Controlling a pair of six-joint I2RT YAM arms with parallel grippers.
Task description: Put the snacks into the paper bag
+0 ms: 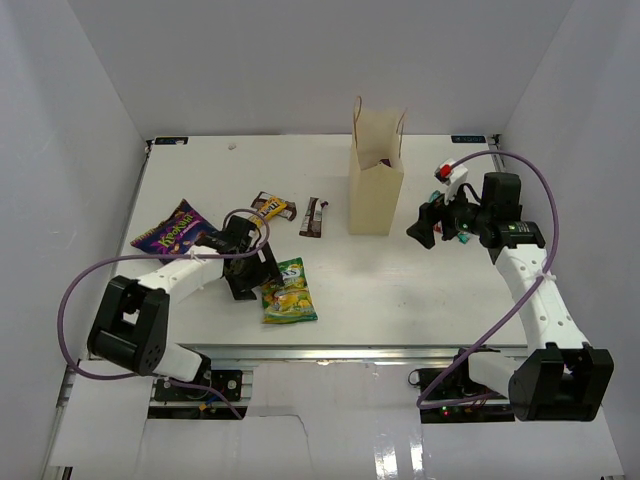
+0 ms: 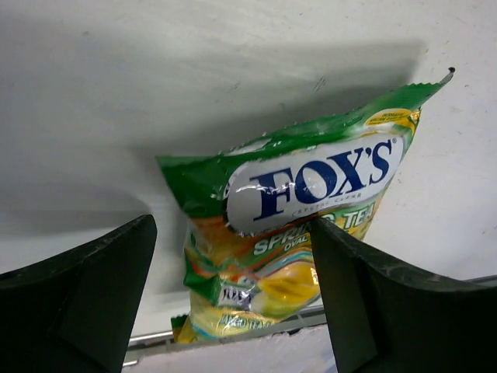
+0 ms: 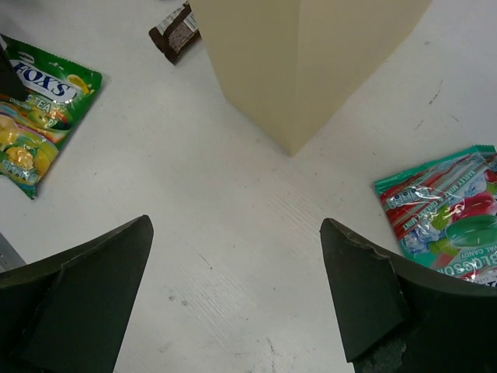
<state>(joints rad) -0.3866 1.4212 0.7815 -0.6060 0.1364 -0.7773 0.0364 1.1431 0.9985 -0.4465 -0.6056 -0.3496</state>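
The left pincer (image 2: 231, 225) is spread wide just above the counter (image 1: 450, 290). The green-yellow candy bag (image 2: 295, 225) lies flat directly ahead of it and partly between its two fingers; the fingers are not closed on it, and whether either one touches the wrapper cannot be told. The yellow-brown packet (image 1: 270, 208) and the dark brown bar (image 1: 313, 217) lie beyond that pincer, and the purple bag (image 1: 178, 228) lies farther back, beside the arm. The right pincer (image 3: 234, 225) also stands apart, with only bare counter between its fingers. The paper bag (image 3: 311, 62) stands upright straight ahead of it, one bottom corner turned toward it. The teal packet (image 3: 450, 225) lies flat just beyond its right finger, near the paper bag but not touching it.
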